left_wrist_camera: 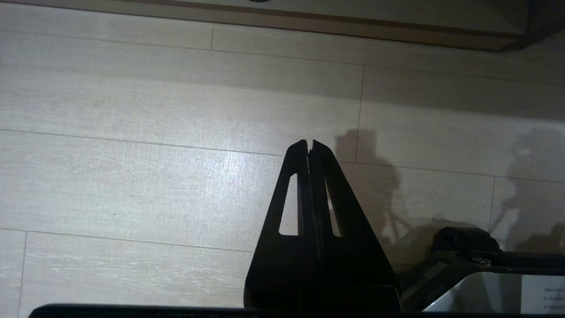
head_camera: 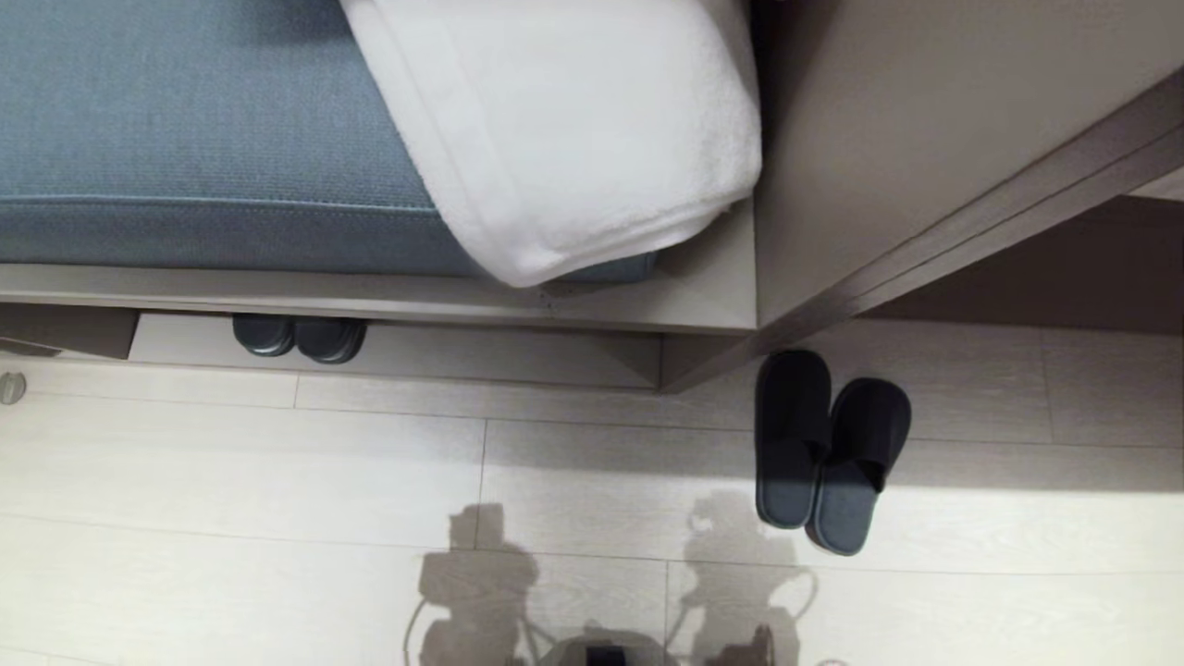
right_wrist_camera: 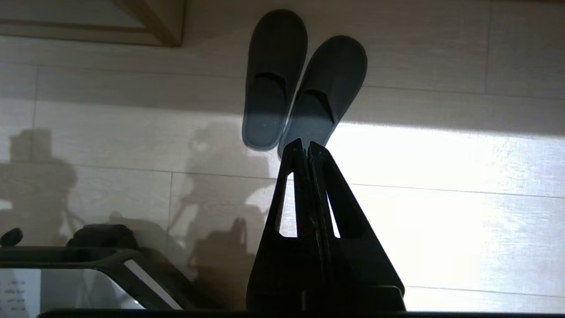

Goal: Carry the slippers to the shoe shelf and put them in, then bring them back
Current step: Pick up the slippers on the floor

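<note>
Small print on a white label (left_wrist_camera: 544, 295) on the robot's base is too tiny to read.

Left gripper (left_wrist_camera: 309, 143) is seen only in its own wrist view: fingers pressed together tip to tip, nothing held, pointed out over the floor. Right gripper (right_wrist_camera: 306, 143) is seen likewise: fingers fully closed, nothing gripped, held clear above the floor. Neither arm is visible in the head view; only their shadows are cast near the bottom edge.
</note>
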